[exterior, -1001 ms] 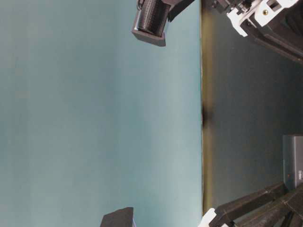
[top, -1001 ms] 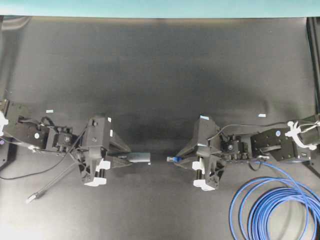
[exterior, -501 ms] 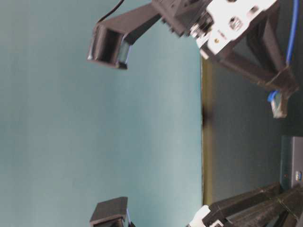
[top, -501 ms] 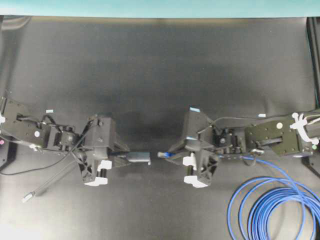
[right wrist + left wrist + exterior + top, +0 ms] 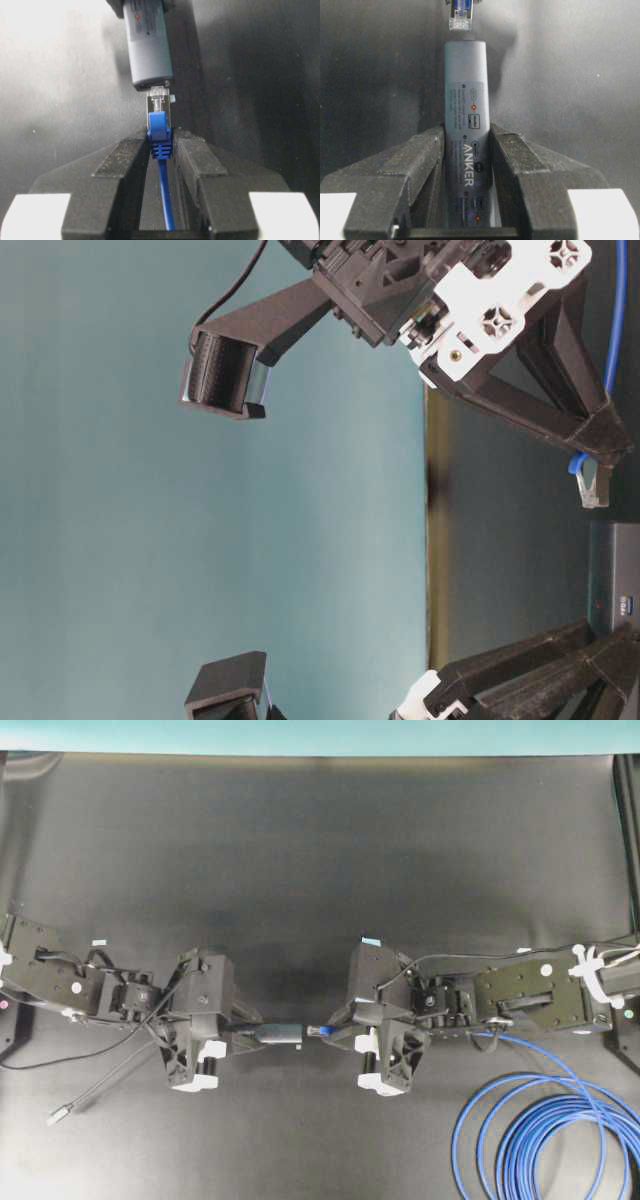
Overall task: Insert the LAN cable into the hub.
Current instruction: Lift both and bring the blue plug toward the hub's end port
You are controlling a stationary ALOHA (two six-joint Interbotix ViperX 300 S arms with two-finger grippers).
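My left gripper (image 5: pixel 240 1037) is shut on the hub (image 5: pixel 281 1034), a slim dark-grey bar (image 5: pixel 466 115) pointing right; its thin grey lead (image 5: pixel 100 1090) trails down-left to a small silver plug (image 5: pixel 58 1115). My right gripper (image 5: pixel 340 1033) is shut on the blue boot (image 5: pixel 160 136) of the LAN cable, whose clear plug (image 5: pixel 157 99) sits right at the hub's end (image 5: pixel 152 82). In the left wrist view the plug (image 5: pixel 461 15) hovers just off the hub's tip. I cannot tell whether they touch. The plug (image 5: pixel 592 485) and hub (image 5: pixel 616 585) show at the table-level view's right edge.
The blue cable's loops (image 5: pixel 545 1135) lie at the lower right beside the right arm. The table is covered by a black mat (image 5: pixel 300 870) with a teal wall behind. Small white tape marks (image 5: pixel 99 942) sit on the mat.
My right gripper has moved left with the plug, closing the gap until the plug is at the hub's end. My left gripper and the hub have stayed nearly still.
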